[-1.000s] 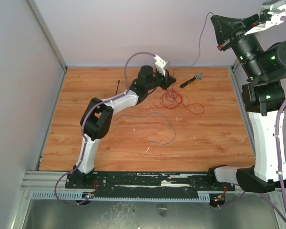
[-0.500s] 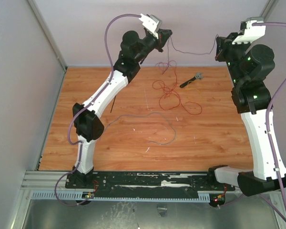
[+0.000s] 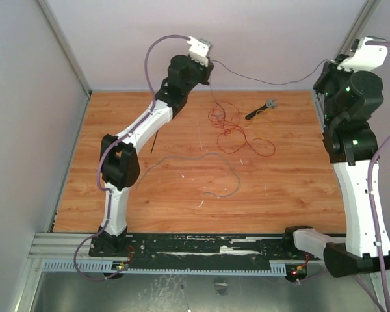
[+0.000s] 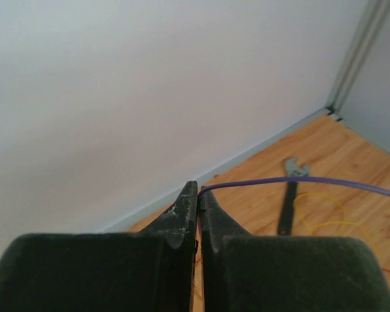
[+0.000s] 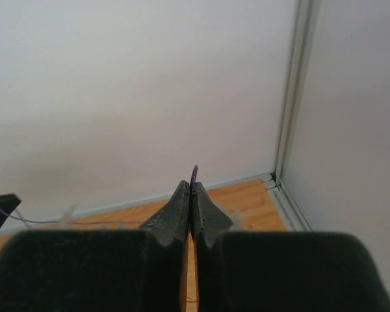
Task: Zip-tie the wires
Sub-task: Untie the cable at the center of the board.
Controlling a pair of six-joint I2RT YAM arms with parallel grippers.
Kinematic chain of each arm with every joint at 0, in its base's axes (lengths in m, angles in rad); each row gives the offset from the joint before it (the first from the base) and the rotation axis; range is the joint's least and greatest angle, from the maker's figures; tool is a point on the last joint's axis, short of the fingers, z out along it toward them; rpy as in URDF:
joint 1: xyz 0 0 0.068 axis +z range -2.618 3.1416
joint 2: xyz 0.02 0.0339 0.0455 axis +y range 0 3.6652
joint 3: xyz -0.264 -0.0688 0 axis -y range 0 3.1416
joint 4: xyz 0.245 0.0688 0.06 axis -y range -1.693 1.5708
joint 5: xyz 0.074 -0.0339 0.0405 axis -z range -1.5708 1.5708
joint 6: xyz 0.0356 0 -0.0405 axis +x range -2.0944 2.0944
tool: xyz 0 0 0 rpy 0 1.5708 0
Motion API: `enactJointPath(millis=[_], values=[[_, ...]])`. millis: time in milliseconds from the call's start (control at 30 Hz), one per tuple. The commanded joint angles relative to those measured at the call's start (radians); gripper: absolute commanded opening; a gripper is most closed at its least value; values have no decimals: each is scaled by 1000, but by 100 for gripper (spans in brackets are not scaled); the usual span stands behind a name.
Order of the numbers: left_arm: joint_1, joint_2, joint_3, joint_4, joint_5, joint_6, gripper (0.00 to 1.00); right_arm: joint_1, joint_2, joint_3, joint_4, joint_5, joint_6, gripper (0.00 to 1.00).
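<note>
The wires are a red tangle [image 3: 229, 127] on the wooden table, with strands rising to my left gripper [image 3: 209, 65], which is raised near the back wall. One thin dark purple wire [image 3: 266, 80] spans the air from it to my right gripper [image 3: 326, 67], also raised. In the left wrist view my left gripper [image 4: 199, 192] is shut on this wire [image 4: 299, 182]. In the right wrist view my right gripper [image 5: 192, 187] is shut on the wire's end [image 5: 194, 172]. The zip tie [image 3: 154, 141] lies on the table beside the left arm.
A short black tool with a grey head [image 3: 260, 109] lies at the back right, also in the left wrist view [image 4: 288, 203]. A loose grey wire [image 3: 216, 174] curls mid-table. A yellow loop [image 4: 320, 213] lies near the tool. Walls stand close behind and on both sides.
My left gripper rose from the tangle with strands in it and now sits further left. My right gripper moved right. The purple wire between them now spans wider, with less sag.
</note>
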Motion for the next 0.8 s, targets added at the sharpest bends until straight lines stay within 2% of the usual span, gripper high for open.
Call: enactJointPath(millis=[0,133,233,333,533,600,767], values=[[112,-20,-113,93,-33,-132,4,-15,-79,-21,1,82,37,0],[164,-31,-331,294,-3,-225,6,-15,-141,-73,23,88,47,0],[189,-20,-443,418,-3,-286,9,-14,-187,-117,59,25,60,0],[206,17,-472,464,5,-338,17,-15,-227,-145,94,-101,80,0],[210,97,-469,539,23,-401,21,-14,-254,-154,96,-331,124,0],[211,117,-454,525,-17,-406,22,-15,-266,-153,90,-297,120,0],[233,120,-451,528,-62,-403,23,-15,-320,-96,73,-102,71,0]])
